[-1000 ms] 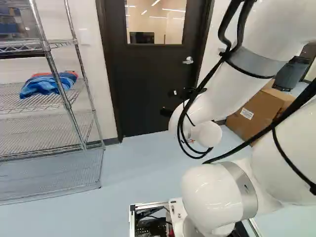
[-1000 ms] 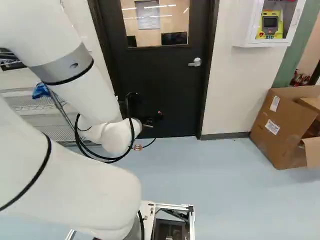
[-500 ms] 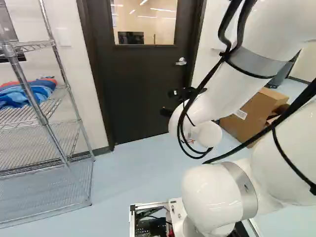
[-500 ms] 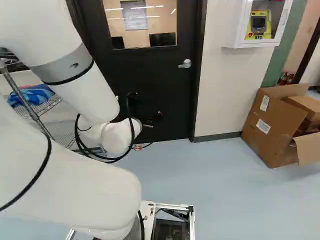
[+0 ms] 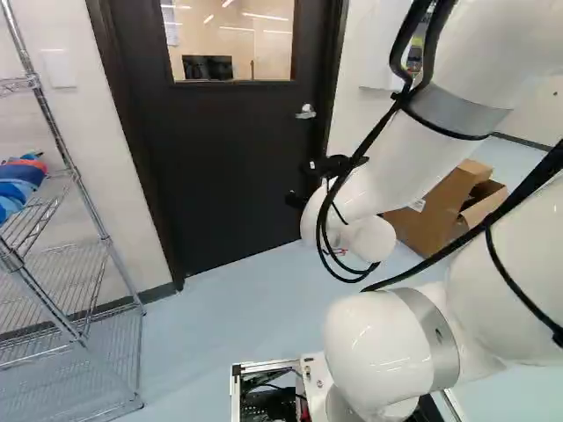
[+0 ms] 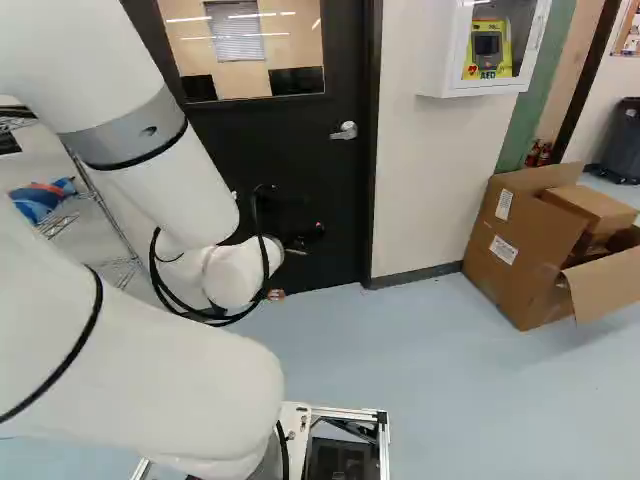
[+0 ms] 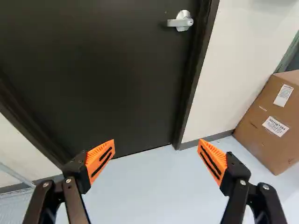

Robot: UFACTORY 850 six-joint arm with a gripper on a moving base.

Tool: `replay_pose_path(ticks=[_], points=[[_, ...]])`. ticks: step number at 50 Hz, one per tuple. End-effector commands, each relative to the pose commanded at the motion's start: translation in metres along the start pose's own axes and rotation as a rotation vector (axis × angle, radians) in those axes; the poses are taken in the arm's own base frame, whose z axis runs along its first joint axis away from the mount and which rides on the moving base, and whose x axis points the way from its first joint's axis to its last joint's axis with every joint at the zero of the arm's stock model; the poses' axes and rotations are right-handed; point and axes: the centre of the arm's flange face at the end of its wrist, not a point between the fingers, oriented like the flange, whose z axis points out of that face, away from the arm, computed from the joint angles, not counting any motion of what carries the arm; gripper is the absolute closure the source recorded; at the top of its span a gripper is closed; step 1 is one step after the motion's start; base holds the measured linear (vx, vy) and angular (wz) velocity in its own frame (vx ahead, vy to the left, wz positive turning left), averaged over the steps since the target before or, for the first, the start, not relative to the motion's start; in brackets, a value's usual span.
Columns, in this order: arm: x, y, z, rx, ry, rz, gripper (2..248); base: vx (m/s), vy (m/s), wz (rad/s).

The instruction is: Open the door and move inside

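Note:
In the left base view the black gripper [image 5: 310, 183] shows at the arm's end, in front of the door's lower half. Seen from the wrist, the gripper [image 7: 156, 157] stands wide open, nothing between its orange pads. The dark door [image 5: 220, 158] is closed in its frame, with a window in its upper part. Its silver lever handle [image 5: 306, 112] sits near the door's right edge, also visible as the handle [image 6: 345, 131] in the right base view. In the wrist view the handle [image 7: 181, 21] lies well ahead of the fingers, untouched.
Left of the door stands a wire shelf [image 5: 107, 239] holding a blue and red bundle [image 5: 19, 183]. Right of the door, an open cardboard box [image 6: 520, 245] rests on the floor [image 6: 440, 370] by the wall, below a white cabinet [image 6: 430, 60]. A dark bin [image 6: 622, 140] stands farther back.
The base has turned to the right; door, shelf and box have all shifted left in both base views. The arm keeps its pose against its lowest joint.

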Motion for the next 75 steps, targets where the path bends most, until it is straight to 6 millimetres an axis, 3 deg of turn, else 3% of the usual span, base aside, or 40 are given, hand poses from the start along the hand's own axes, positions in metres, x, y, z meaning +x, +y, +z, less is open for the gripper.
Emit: replay_pose_path(ticks=[75], points=[[0.0000,0.0000,0.0000,0.000,0.000,0.000,3,0.127,0.001,-0.014]])
